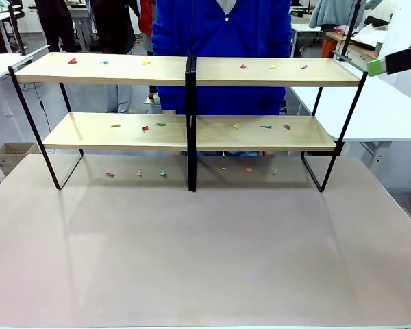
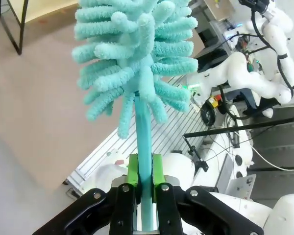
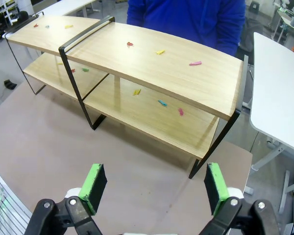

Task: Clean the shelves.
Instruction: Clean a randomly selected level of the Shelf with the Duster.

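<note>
— Where are our shelves (image 1: 123, 68)?
— On the table (image 1: 192, 260), scraps (image 1: 145, 128) across both boards. Our left gripper (image 2: 144, 169) pinches the duster (image 2: 137, 44) (head up, for sweeping); the right gripper (image 3: 157, 188) hangs spread beside the shelves' end.

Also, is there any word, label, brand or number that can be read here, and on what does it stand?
None can be read.
The shelves carry no print, nor does the teal duster or the cardboard box.
Anything on the background equipment is too small and blurred to read.
</note>
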`<state>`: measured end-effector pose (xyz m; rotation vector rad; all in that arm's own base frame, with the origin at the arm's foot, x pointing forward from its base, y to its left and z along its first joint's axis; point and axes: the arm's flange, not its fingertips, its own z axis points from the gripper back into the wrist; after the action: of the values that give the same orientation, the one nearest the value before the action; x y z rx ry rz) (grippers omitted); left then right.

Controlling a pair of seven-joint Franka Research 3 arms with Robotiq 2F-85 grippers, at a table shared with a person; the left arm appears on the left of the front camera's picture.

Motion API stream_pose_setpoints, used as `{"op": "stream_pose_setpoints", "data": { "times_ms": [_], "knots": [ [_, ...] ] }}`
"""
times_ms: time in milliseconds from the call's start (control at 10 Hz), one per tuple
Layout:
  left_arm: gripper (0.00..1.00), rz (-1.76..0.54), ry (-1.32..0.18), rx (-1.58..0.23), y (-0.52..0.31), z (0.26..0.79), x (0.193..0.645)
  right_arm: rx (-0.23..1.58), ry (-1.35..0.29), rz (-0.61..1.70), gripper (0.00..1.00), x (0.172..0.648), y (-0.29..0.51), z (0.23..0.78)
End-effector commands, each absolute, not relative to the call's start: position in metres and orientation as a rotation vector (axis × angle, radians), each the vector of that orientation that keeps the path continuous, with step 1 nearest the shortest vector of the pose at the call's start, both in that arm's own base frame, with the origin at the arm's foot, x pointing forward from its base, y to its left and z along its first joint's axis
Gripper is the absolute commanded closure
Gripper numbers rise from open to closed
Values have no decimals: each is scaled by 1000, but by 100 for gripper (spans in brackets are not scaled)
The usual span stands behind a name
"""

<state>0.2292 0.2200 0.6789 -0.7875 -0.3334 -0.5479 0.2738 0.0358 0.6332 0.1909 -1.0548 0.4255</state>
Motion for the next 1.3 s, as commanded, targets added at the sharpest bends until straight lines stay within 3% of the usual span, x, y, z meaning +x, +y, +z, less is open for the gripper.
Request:
{"op": "stream_pose_setpoints", "data": {
  "times_ms": [0,400,500,900,1200],
  "knots": [
    [100,-568,-326,-774,224,681,228,199,-1056,427,0,274,36,634],
    [100,-568,-326,-774,224,681,228,199,-1056,427,0,274,36,634],
    [88,-548,-329,-783,221,680,230,199,-1056,427,0,274,36,634],
    [88,-1035,46,-528,81,680,221,199,-1056,427,0,274,36,634],
    [88,-1151,362,-431,-6,615,222,199,-1056,427,0,274,36,634]
  ]
}}
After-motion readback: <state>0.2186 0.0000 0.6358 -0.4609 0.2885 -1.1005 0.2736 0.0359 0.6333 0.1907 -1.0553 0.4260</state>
